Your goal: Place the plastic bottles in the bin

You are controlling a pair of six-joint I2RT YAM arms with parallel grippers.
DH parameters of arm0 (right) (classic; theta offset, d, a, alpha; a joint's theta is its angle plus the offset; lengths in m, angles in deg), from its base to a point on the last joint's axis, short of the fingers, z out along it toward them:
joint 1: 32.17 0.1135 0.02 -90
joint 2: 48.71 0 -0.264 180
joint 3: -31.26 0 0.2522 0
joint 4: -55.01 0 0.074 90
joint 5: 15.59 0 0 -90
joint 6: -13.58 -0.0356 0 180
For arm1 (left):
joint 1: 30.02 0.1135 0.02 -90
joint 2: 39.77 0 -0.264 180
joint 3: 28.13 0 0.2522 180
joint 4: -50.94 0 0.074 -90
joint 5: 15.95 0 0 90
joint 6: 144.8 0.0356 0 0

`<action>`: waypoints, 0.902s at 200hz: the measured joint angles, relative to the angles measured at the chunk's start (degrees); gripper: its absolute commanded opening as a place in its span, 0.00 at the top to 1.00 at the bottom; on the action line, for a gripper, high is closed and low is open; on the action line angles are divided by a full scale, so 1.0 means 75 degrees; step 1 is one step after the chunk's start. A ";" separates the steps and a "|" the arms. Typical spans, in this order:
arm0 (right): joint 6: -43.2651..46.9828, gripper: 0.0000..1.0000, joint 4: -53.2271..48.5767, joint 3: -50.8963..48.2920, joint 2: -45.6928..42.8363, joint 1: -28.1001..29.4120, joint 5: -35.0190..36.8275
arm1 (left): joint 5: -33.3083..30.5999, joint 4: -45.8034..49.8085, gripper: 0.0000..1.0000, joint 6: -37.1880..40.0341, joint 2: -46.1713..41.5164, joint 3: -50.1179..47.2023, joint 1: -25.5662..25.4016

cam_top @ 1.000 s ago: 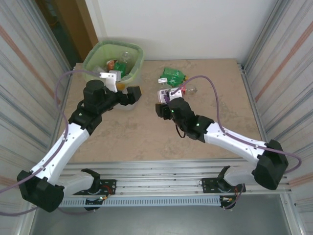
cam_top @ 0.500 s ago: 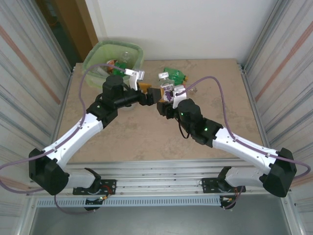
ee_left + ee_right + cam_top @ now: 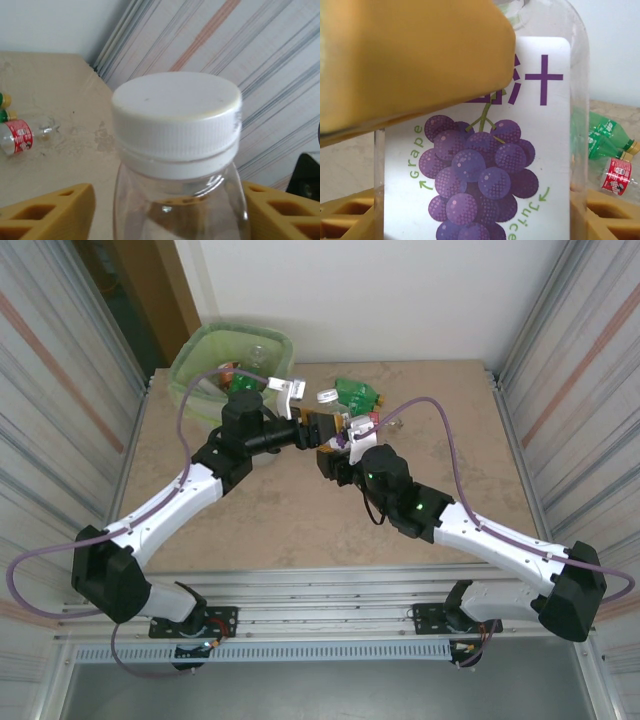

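A clear grape juice bottle with a white cap and a purple grape label is held upright above the table's middle. My right gripper is shut on its lower body. My left gripper stands open around its neck, one yellow finger lying across the label; in the left wrist view a small gap shows beside the left finger. Two green bottles and a clear bottle with a red label lie on the table behind. The bin with its green liner stands far left, several bottles inside.
Ribbed metal walls close in both sides, and a white wall stands at the back. The beige tabletop stretches bare between the arms and the near rail. Purple cables loop over both arms.
My left arm has swung from beside the bin rightward to the bottle in my right gripper, and its fingers now straddle the neck. The right arm lifted the bottle slightly and now holds still.
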 measured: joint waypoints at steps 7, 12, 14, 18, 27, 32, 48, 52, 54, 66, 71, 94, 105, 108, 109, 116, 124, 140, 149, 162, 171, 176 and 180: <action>0.0023 0.73 0.0003 0.0000 0.0006 0.0000 -0.0003 | 0.0032 -0.0035 0.47 -0.0015 0.0012 0.0000 0.0000; 0.0029 0.73 0.0003 0.0000 0.0009 0.0000 -0.0003 | 0.0044 -0.0055 0.50 -0.0070 0.0017 0.0003 0.0000; 0.0032 0.73 0.0000 0.0000 0.0012 0.0000 -0.0003 | 0.0064 -0.0076 0.52 -0.0044 0.0020 0.0000 0.0000; 0.0047 0.73 -0.0003 0.0000 0.0015 0.0000 0.0000 | 0.0087 -0.0090 0.54 -0.0096 0.0026 0.0003 0.0000; 0.0070 0.72 -0.0006 0.0000 0.0029 0.0000 0.0015 | 0.0117 -0.0122 0.60 -0.0070 0.0026 0.0003 0.0000; 0.0085 0.71 0.0000 0.0003 0.0029 0.0000 0.0023 | 0.0140 -0.0131 0.63 -0.0105 0.0026 0.0003 0.0000; 0.0114 0.68 0.0006 0.0015 0.0041 0.0000 0.0047 | 0.0169 -0.0146 0.70 -0.0134 0.0026 0.0003 0.0000; 0.0117 0.67 0.0009 0.0017 0.0047 0.0000 0.0050 | 0.0172 -0.0146 0.71 -0.0131 0.0026 0.0003 0.0000; 0.0117 0.66 0.0009 0.0020 0.0050 0.0000 0.0050 | 0.0172 -0.0146 0.72 -0.0131 0.0026 0.0003 0.0000; 0.0119 0.61 0.0006 0.0032 0.0067 0.0000 0.0052 | 0.0172 -0.0143 0.75 -0.0131 0.0026 0.0003 0.0003; 0.0119 0.58 0.0006 0.0032 0.0070 0.0000 0.0052 | 0.0172 -0.0143 0.75 -0.0128 0.0026 0.0003 0.0003; 0.0134 0.37 -0.0003 0.0044 0.0070 0.0000 0.0061 | 0.0172 -0.0143 0.79 -0.0125 0.0026 0.0003 0.0003; 0.0137 0.28 -0.0003 0.0044 0.0070 0.0000 0.0064 | 0.0172 -0.0143 0.81 -0.0119 0.0026 0.0003 0.0003; 0.0140 0.25 -0.0003 0.0044 0.0070 0.0000 0.0070 | 0.0172 -0.0143 0.82 -0.0117 0.0026 0.0003 0.0003; 0.0140 0.24 -0.0003 0.0044 0.0070 0.0000 0.0070 | 0.0172 -0.0143 0.82 -0.0114 0.0026 0.0003 0.0003; 0.0181 0.17 -0.0006 0.0044 0.0070 0.0000 0.0087 | 0.0169 -0.0140 0.82 -0.0096 0.0026 0.0003 0.0000; 0.0187 0.11 -0.0006 0.0044 0.0070 0.0000 0.0093 | 0.0169 -0.0128 0.83 -0.0070 0.0026 0.0003 0.0000; 0.0198 0.02 -0.0009 0.0044 0.0070 0.0006 0.0117 | 0.0152 -0.0085 0.85 0.0003 0.0026 0.0003 0.0000; 0.0251 0.02 -0.0015 0.0044 0.0070 0.0006 0.0114 | 0.0102 -0.0055 0.85 0.0058 0.0026 0.0003 0.0000; 0.0254 0.02 -0.0041 0.0044 0.0064 0.0006 0.0117 | 0.0000 0.0041 0.85 0.0160 0.0023 0.0003 0.0003; 0.0254 0.03 -0.0082 0.0044 0.0052 0.0006 0.0117 | -0.0061 0.0117 0.85 0.0233 0.0020 0.0003 0.0012; 0.0254 0.02 -0.0099 0.0044 0.0047 0.0006 0.0117 | -0.0102 0.0163 0.85 0.0256 0.0015 0.0003 0.0023; 0.0254 0.03 -0.0122 0.0044 0.0032 0.0006 0.0117 | -0.0128 0.0213 0.85 0.0303 0.0009 0.0003 0.0035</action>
